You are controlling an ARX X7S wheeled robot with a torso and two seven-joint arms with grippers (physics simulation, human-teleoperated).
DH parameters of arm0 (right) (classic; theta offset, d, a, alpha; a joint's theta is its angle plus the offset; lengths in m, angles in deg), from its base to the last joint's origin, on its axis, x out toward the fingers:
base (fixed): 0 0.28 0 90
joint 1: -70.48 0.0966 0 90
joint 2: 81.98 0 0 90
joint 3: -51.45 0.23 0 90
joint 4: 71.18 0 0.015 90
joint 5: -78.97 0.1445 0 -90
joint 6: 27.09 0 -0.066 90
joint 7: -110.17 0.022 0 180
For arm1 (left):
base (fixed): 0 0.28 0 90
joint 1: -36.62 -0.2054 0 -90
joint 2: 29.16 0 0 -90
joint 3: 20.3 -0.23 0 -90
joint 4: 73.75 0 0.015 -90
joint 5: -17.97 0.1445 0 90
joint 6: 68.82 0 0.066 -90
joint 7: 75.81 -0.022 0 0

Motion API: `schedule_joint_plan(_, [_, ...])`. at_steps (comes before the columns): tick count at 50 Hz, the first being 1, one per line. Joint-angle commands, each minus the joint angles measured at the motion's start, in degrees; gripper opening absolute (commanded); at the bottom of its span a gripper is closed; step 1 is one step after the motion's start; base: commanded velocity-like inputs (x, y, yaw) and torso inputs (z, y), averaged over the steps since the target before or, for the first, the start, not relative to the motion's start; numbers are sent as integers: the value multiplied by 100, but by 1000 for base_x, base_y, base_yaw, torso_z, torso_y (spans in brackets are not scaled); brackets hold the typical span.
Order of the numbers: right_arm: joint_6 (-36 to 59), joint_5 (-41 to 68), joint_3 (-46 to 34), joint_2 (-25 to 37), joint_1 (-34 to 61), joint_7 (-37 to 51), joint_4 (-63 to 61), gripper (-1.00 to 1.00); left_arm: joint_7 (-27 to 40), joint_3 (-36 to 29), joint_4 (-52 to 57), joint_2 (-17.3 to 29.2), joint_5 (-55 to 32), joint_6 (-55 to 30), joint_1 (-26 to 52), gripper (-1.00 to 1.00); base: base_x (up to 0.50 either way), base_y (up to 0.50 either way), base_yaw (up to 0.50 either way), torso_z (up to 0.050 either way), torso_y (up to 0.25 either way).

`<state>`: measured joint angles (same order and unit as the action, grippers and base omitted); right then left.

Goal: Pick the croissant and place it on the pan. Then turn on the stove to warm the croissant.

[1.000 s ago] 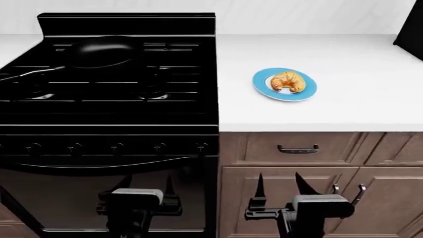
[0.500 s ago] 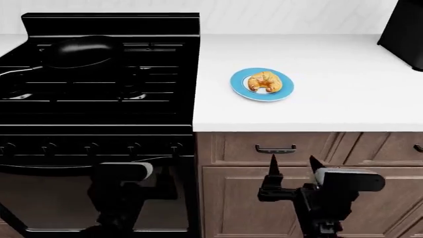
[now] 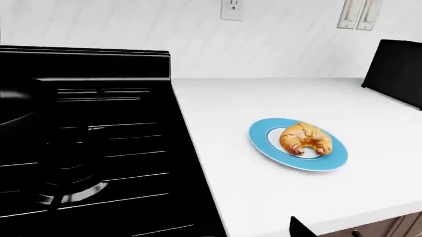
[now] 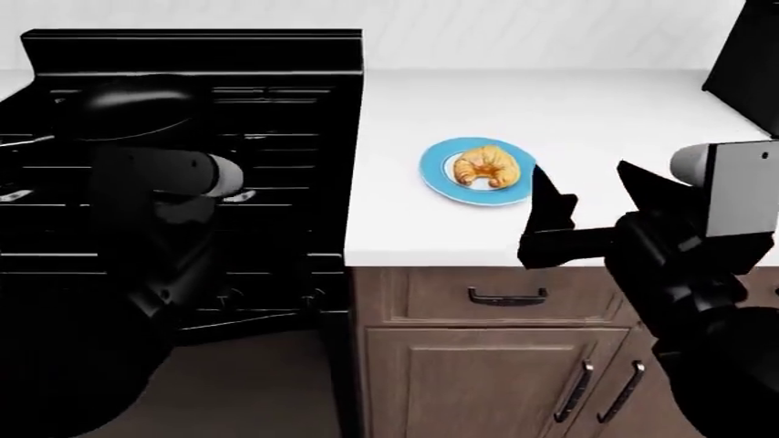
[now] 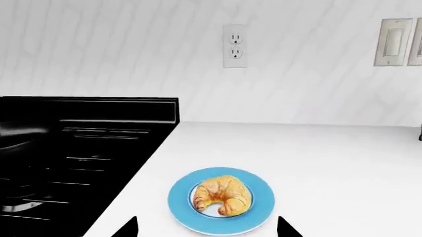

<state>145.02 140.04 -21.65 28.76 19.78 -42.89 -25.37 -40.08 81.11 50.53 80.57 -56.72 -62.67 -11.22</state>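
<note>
The croissant (image 4: 487, 168) lies on a blue-rimmed plate (image 4: 436, 173) on the white counter, just right of the stove (image 4: 286, 119). The black pan (image 4: 131, 104) rests on the stove's back left burner. My right gripper (image 4: 597, 196) hovers open over the counter's front edge, right of the plate; in the right wrist view the croissant (image 5: 223, 195) sits ahead, between the spread fingertips (image 5: 128, 228). My left arm (image 4: 159, 173) hangs over the stove's front. Its wrist view shows the croissant (image 3: 305, 139) off to one side and one fingertip (image 3: 300, 228) far from centre; the other is lost against the black stove.
A black appliance (image 4: 749, 46) stands at the counter's back right. Stove knobs (image 4: 316, 294) run along the range front, partly behind my left arm. Wooden drawers and cabinet doors (image 4: 505, 297) sit under the counter. A wall outlet (image 5: 234, 45) is behind.
Both arms have risen from low in front of the oven and cabinets to counter height. The right gripper now sits close to the plate, and the view has shifted right.
</note>
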Motion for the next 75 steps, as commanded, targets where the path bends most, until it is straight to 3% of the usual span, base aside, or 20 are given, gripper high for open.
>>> schedule_joint_plan(1, [665,1746,153,521,1153,1099,186,100,1319,-66,-263,461,-1821,-302,936,100,500,-125,0,0,0])
schedule_joint_plan(15, [358,1935,-282,767,1399,1312,372,100,1712,-284,-291,732,-2287,7,1157,100,500,-125,0,0,0])
schedule_joint_plan(27, [222,1614,-788,866,1509,1166,386,100,1416,-238,-221,839,-2081,157,991,100,478,-15,0,0,1])
schedule_joint_plan(37, [671,1877,-1470,952,2253,1265,1422,100,654,-230,-42,856,-1342,332,795,100,8,0,0,0,0])
schedule_joint_plan(42, [734,2505,-2243,1303,2797,1726,2435,100,15,-304,45,875,-696,585,615,100,0,0,0,0,0])
schedule_joint_plan(51, [721,3038,-3536,1697,4010,1613,3583,100,-540,-422,45,959,-179,908,492,100,0,0,0,0,0])
schedule_joint_plan(75, [568,1481,-6991,1884,5943,-2106,4369,100,-2122,-1026,-310,1082,1395,2224,-30,100,0,0,0,0,0])
